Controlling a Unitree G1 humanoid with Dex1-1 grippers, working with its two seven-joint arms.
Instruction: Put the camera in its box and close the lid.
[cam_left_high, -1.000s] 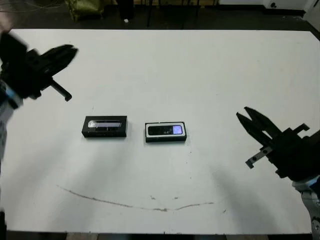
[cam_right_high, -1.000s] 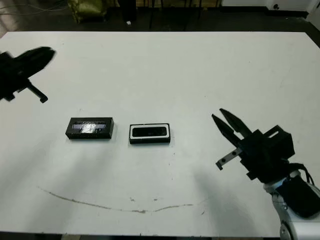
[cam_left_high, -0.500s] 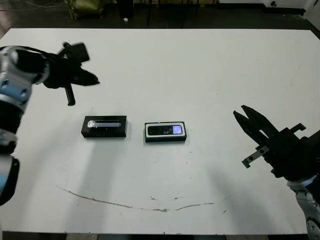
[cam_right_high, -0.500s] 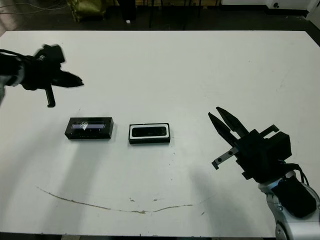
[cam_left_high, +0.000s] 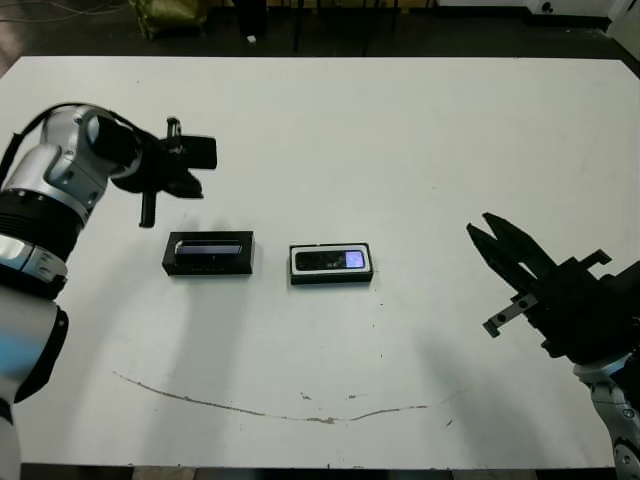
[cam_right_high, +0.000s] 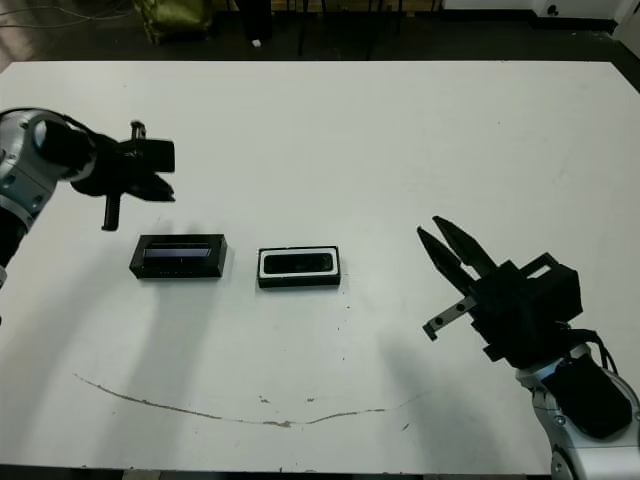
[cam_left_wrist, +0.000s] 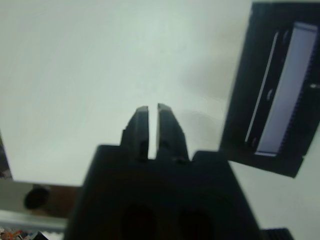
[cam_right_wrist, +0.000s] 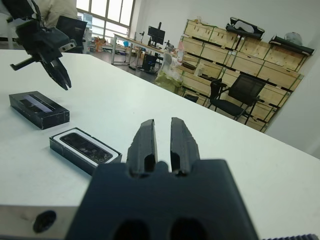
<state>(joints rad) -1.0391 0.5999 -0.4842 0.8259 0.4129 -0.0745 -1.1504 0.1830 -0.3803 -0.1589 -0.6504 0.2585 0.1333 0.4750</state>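
Left gripper (cam_left_high: 190, 185) at upper left of the head view, jaws nearly together with only a thin slit showing in its wrist view, clamped on nothing, hanging over bare counter (cam_left_high: 400, 130) just above the lid's far edge. Right gripper (cam_left_high: 492, 240) at lower right of the head view, jaws a little apart and empty, pointing toward the centre, well apart from the box. Lid (cam_left_high: 208, 253) left of centre, lying flat with its glossy strip upward, long side running left to right; also seen at the right edge of the left wrist view (cam_left_wrist: 280, 90). Box (cam_left_high: 331, 264) just beside the lid on its right, a narrow gap of white between them, not touching. Camera (cam_left_high: 334, 261) lying inside the box, lit bluish-purple patch toward the box's right end. Box uncovered, lid still off. Thin brown curved mark (cam_left_high: 270, 408) across the lower part of the counter. Beyond the counter in the right wrist view, wooden crates (cam_right_wrist: 240, 55) on shelves and an office chair (cam_right_wrist: 230, 92).
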